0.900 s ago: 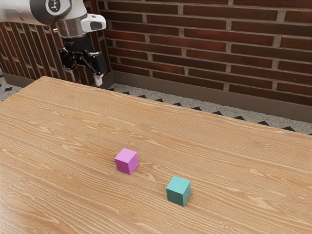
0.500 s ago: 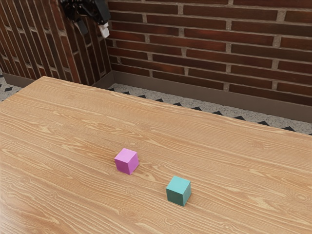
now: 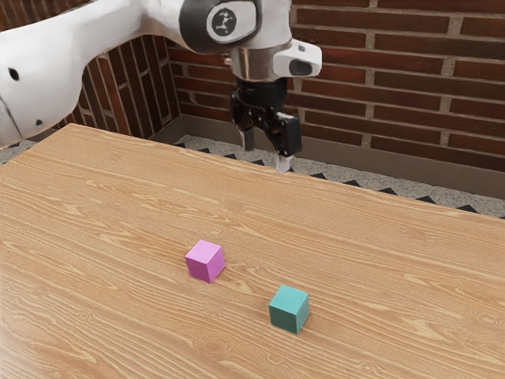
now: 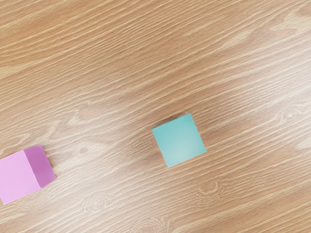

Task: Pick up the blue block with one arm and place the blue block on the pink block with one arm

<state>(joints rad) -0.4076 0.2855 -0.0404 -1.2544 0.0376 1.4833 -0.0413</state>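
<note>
Hovering high above the light wooden bench (image 3: 95, 205) with the black two-finger hand (image 3: 266, 154) spread open and empty, seemingly to line up over the small teal-blue block (image 3: 289, 309). Lies flat toward the bench's near edge, near but apart from the small pink block (image 3: 205, 260), free for a top grasp.

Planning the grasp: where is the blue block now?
The blue block sits on the table, toward the exterior view's right of the pink block and apart from it, nearer the camera.
</note>
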